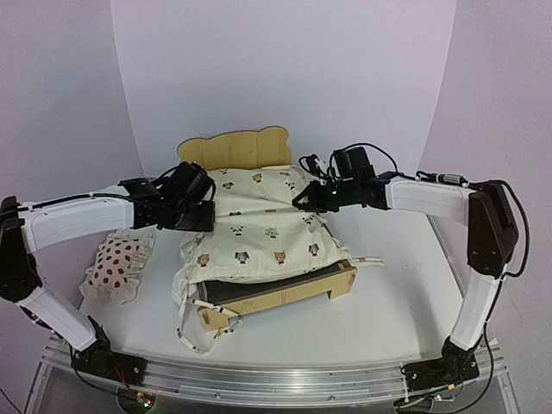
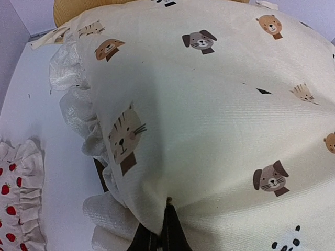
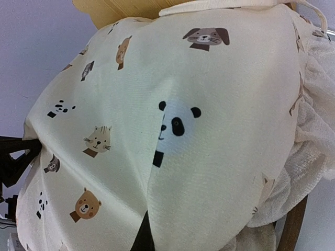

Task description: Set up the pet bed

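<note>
The pet bed [image 1: 285,295], a light plywood frame with a bear-ear headboard [image 1: 233,150], stands mid-table. The cream ruffled cushion [image 1: 259,228] with animal faces lies on it, bunched and hanging over the near-left corner. My left gripper [image 1: 203,214] is shut on the cushion's left side; in the left wrist view its black fingers [image 2: 168,230] pinch the fabric [image 2: 209,120]. My right gripper [image 1: 304,200] grips the cushion's right side; in the right wrist view the fabric [image 3: 220,157] folds over one dark finger [image 3: 142,236]. The headboard shows behind the cushion [image 3: 120,8].
A small white pillow with red spots [image 1: 121,263] lies on the table left of the bed, also in the left wrist view [image 2: 15,209]. White ties [image 1: 200,341] trail from the cushion off the bed's near corner. A curved white backdrop closes the far side.
</note>
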`<state>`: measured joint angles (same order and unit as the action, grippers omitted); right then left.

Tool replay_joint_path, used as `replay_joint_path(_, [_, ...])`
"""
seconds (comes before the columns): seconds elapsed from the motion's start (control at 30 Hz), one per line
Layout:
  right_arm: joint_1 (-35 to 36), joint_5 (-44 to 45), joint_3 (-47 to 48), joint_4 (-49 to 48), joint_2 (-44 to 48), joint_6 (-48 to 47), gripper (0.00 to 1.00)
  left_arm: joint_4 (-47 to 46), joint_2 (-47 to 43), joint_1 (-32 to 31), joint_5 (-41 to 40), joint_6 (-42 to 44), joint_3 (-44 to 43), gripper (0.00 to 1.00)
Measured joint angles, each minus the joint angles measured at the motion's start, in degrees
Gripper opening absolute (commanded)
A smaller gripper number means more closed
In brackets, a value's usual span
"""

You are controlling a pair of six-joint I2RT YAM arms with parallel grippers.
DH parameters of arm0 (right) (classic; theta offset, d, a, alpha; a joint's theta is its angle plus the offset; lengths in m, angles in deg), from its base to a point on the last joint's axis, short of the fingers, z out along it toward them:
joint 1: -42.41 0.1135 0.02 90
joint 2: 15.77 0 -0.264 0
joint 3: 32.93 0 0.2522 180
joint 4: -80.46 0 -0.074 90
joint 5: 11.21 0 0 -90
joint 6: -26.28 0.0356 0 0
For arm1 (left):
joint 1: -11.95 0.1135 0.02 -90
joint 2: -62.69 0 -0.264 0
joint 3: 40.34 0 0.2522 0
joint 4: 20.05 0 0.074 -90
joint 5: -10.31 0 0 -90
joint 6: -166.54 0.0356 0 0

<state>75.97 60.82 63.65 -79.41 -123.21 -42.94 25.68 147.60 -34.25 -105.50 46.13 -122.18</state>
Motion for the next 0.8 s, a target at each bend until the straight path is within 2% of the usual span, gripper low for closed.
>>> replay_joint_path(0.23, [-0.01, 0.01, -0.02, -1.28, 0.00, -3.08, 0.00, -0.29, 0.28, 0.12, 0.93, -1.77, 1.01, 0.00])
replay_joint_path(0.3, [0.01, -0.14, -0.16, -2.02, 0.00, -3.92, 0.00, -0.51, 0.28, 0.14, 1.44, -2.74, 1.86, 0.05])
replay_joint_path(0.33, [0.03, -0.33, -0.45, -2.71, 0.00, -4.32, 0.03, -0.52, 0.28, 0.14, 1.75, -3.19, 2.36, 0.14])
replay_joint_path(0.37, [0.07, -0.44, -0.73, -3.01, 0.00, -4.46, 0.10, -0.49, 0.28, 0.12, 2.03, -3.75, 2.82, 0.23])
replay_joint_path(0.43, [0.20, -0.31, -1.87, -3.73, 0.04, -4.81, 0.38, 0.02, 0.28, 0.14, 2.58, -4.59, 3.53, 0.42])
replay_joint_path(0.5, [0.05, 0.28, -3.70, -4.03, 0.26, -5.19, 0.69, 2.41, 0.28, 0.44, 2.76, -5.67, 3.71, 0.59])
replay_joint_path(0.57, [-0.27, 0.99, -5.06, -3.68, 0.81, -5.25, 0.87, 4.54, 0.27, 0.92, 3.01, -6.24, 3.59, 0.74])
replay_joint_path(0.63, [-0.56, 2.11, -5.75, -2.63, 1.94, -5.12, 0.97, 6.60, 0.24, 1.26, 3.12, -6.16, 3.06, 0.83])
replay_joint_path(0.7, [-0.81, 3.49, -5.77, -1.06, 4.21, -5.02, 0.98, 8.16, 0.24, 1.45, 3.07, -5.22, 1.37, 0.89])
replay_joint_path(0.8, [-1.03, 5.55, -5.74, 1.16, 9.19, -4.73, 0.98, 8.65, 0.24, 1.48, 2.05, -3.23, -3.19, 0.91])
